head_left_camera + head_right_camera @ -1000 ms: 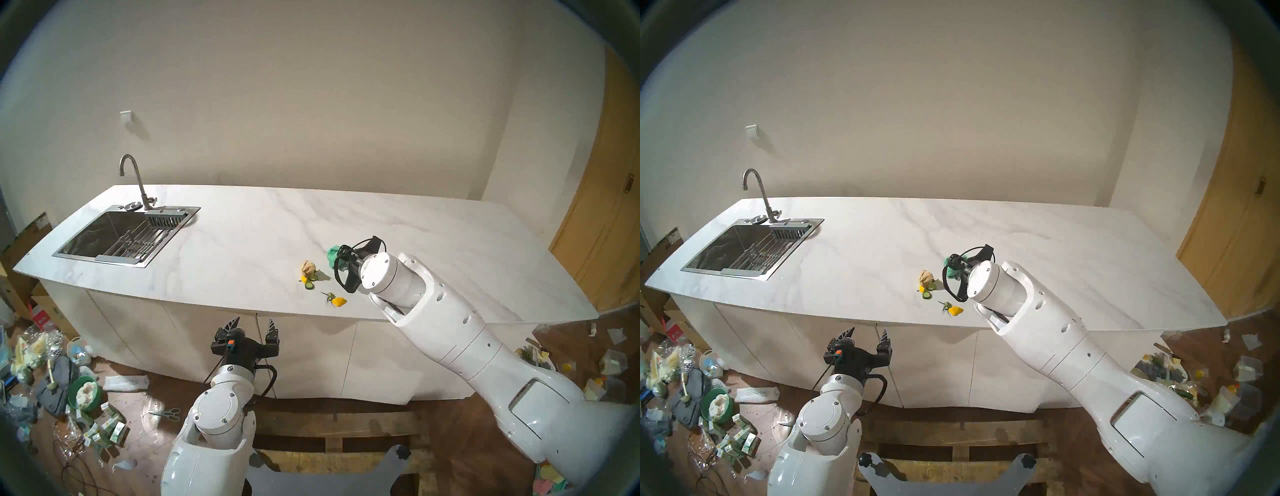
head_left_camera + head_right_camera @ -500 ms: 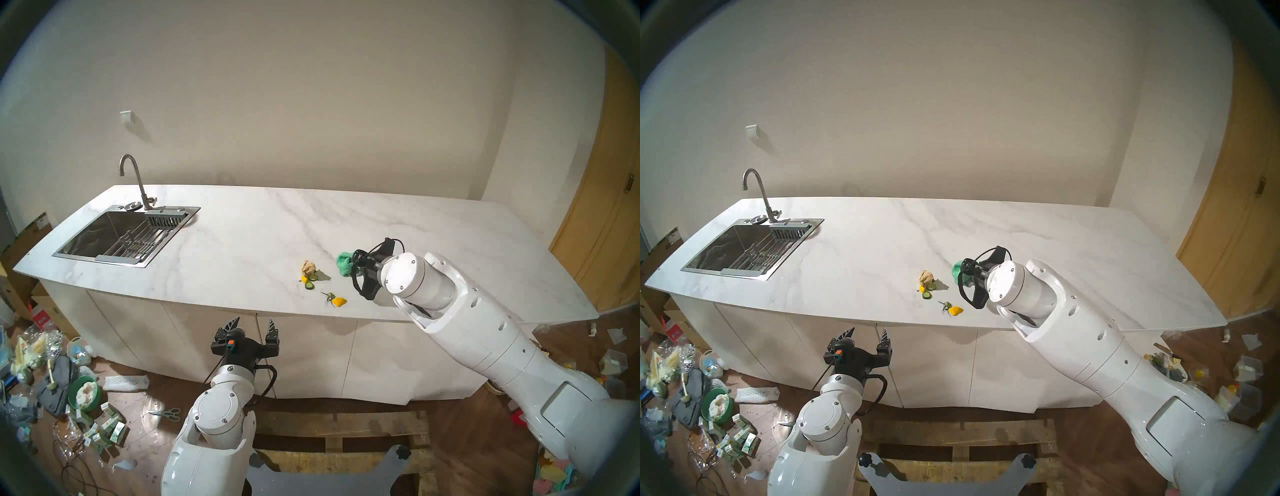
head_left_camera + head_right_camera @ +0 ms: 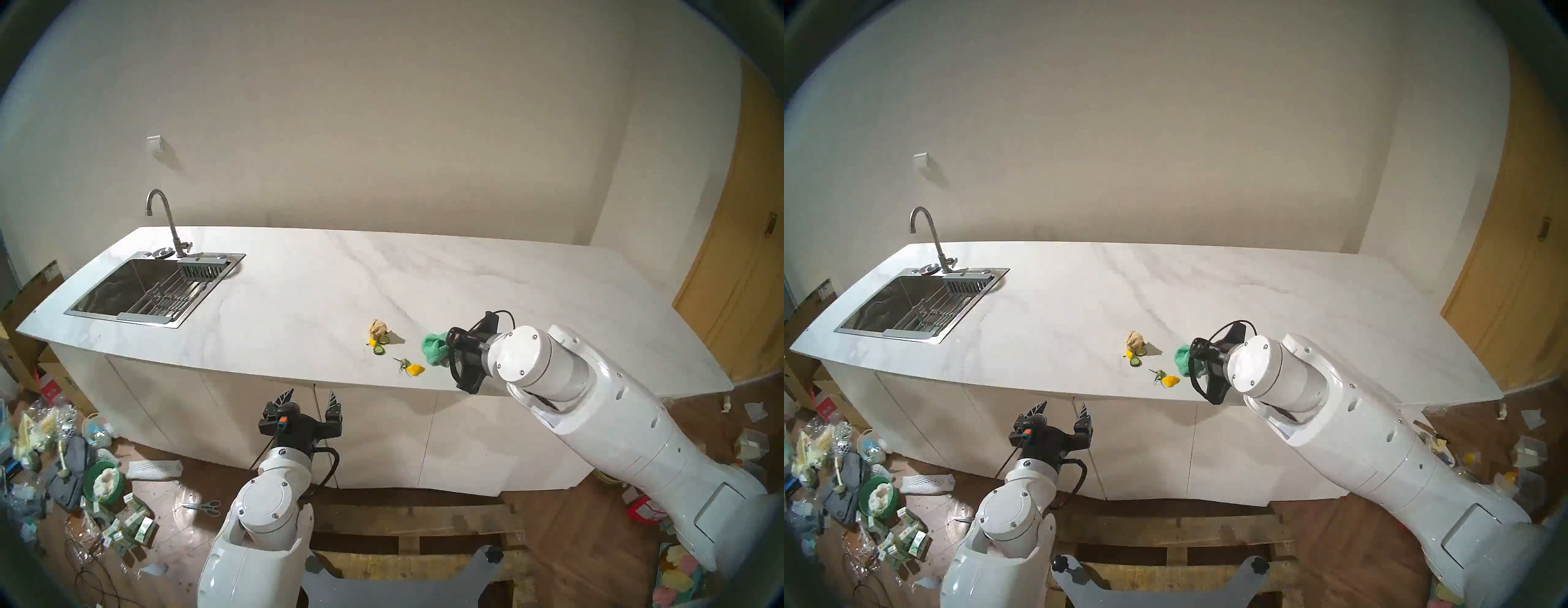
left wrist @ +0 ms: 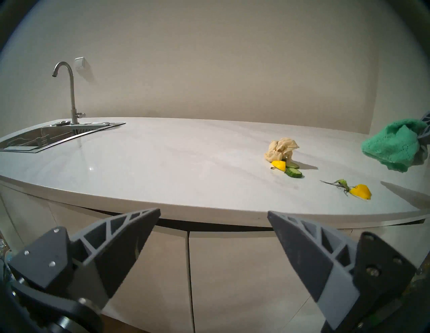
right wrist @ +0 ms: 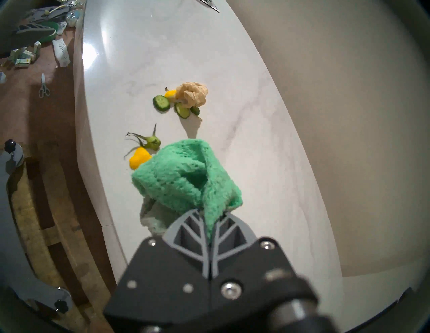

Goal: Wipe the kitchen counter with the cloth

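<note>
The right hand [image 5: 210, 217] is clenched on the teal cloth [image 5: 186, 172], mid-frame above the white surface [image 5: 144, 58]; lower centre of the head view, the left hand [image 3: 312, 395] is spread, empty.

A plain beige wall [image 3: 382, 127] with a white switch plate [image 3: 155, 143] runs behind, a wooden door [image 3: 746, 271] at the right. The brown wood floor [image 3: 551, 530] carries a wooden pallet [image 3: 407, 547], scissors [image 3: 203, 506] and heaps of litter [image 3: 63, 458] at left
</note>
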### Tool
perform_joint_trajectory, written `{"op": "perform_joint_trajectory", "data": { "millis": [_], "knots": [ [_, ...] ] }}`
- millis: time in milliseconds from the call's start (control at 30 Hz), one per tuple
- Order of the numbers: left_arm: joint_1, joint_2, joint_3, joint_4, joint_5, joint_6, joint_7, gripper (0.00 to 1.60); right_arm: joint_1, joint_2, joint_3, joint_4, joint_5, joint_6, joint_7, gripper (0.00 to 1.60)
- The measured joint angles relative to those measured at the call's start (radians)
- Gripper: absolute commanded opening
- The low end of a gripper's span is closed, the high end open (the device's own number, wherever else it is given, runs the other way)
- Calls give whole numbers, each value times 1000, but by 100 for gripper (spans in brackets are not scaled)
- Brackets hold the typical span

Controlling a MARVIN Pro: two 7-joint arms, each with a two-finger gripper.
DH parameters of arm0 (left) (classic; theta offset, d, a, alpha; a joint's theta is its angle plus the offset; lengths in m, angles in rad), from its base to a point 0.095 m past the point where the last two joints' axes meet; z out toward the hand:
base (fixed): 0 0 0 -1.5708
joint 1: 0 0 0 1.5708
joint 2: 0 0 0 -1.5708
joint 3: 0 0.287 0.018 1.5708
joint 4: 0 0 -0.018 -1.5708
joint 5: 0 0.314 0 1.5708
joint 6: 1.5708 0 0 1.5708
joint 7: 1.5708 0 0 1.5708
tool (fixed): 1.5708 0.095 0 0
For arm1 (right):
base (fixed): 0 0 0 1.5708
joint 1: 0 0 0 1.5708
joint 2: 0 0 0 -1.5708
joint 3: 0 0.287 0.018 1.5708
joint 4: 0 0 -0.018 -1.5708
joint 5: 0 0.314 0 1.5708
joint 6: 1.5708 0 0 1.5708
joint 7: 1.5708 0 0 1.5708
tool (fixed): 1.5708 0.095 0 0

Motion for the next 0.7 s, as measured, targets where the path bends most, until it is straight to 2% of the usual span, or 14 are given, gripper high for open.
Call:
{"op": "perform_joint_trajectory", "data": {
  "millis": [167,300,533,700],
  "knots": [
    [0,0,0,-1,0,0,0,160,-42,11,4,-61,2,69,-16,0],
    [1,0,0,-1,-1,0,0,160,-65,4,-1,-73,-9,113,-40,0],
    [1,0,0,-2,-1,0,-1,160,-72,-29,-14,-35,-33,139,-86,0],
    [1,0,0,-2,-1,0,-1,160,-56,-64,-47,21,-58,147,-108,0]
  ]
}}
